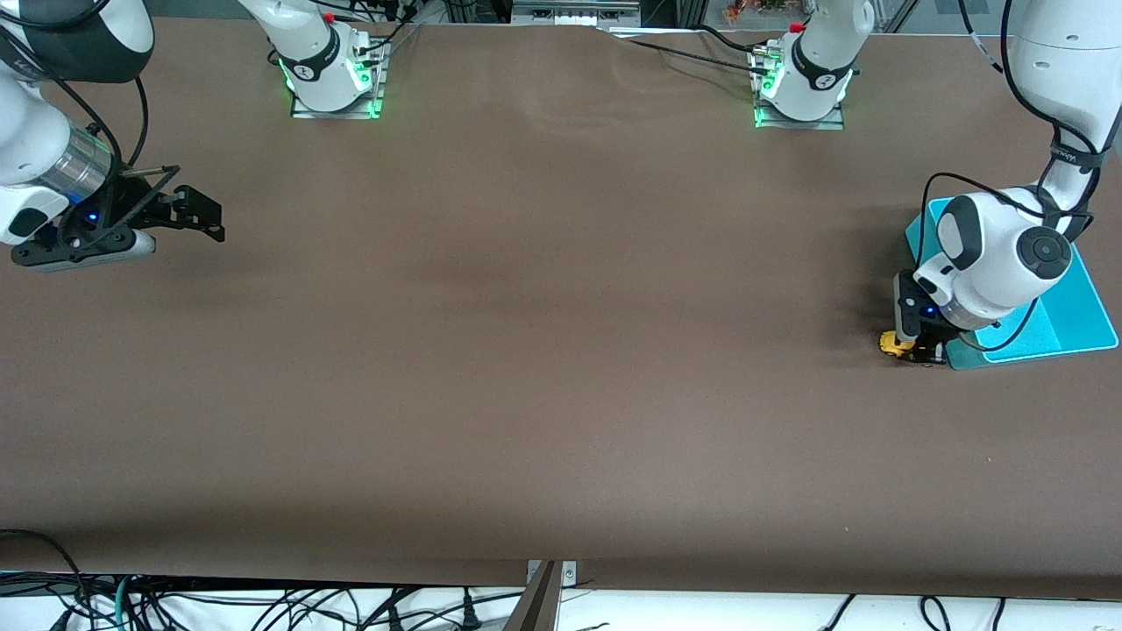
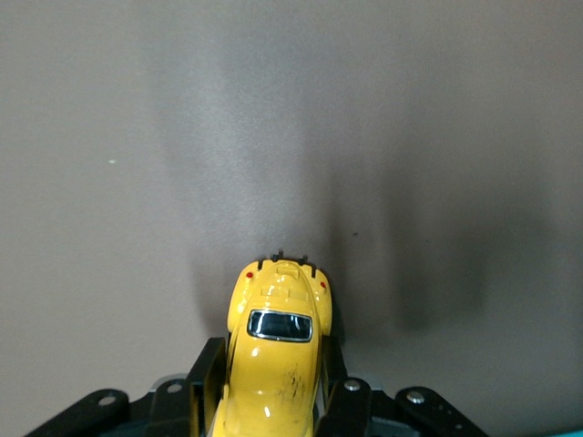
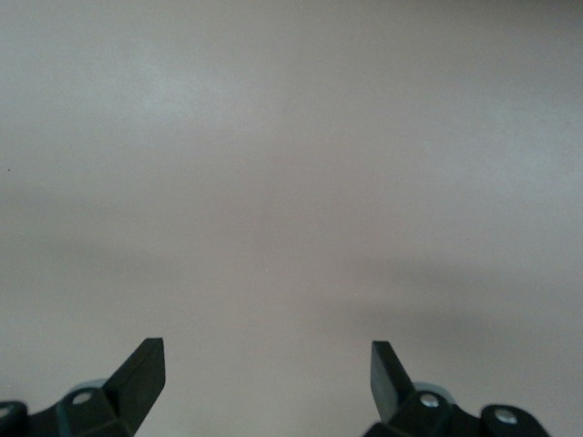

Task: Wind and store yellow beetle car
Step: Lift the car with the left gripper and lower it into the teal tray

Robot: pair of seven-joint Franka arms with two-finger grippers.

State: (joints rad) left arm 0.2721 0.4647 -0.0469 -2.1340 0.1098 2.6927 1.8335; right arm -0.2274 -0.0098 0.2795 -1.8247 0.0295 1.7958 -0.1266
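Down low, left gripper (image 2: 271,387) shut around glossy yellow beetle car (image 2: 276,350); right gripper (image 3: 267,369) wide open, idle.

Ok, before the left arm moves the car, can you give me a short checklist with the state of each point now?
1. Left gripper shut on the car: ok.
2. Car gripped by its sides, centred between the fingers: ok.
3. Car on the table, beside the blue tray: ok.
4. Tray free to take the car: cannot tell, the left arm covers much of it.
5. Right gripper open, waiting at its own end of the table: ok.
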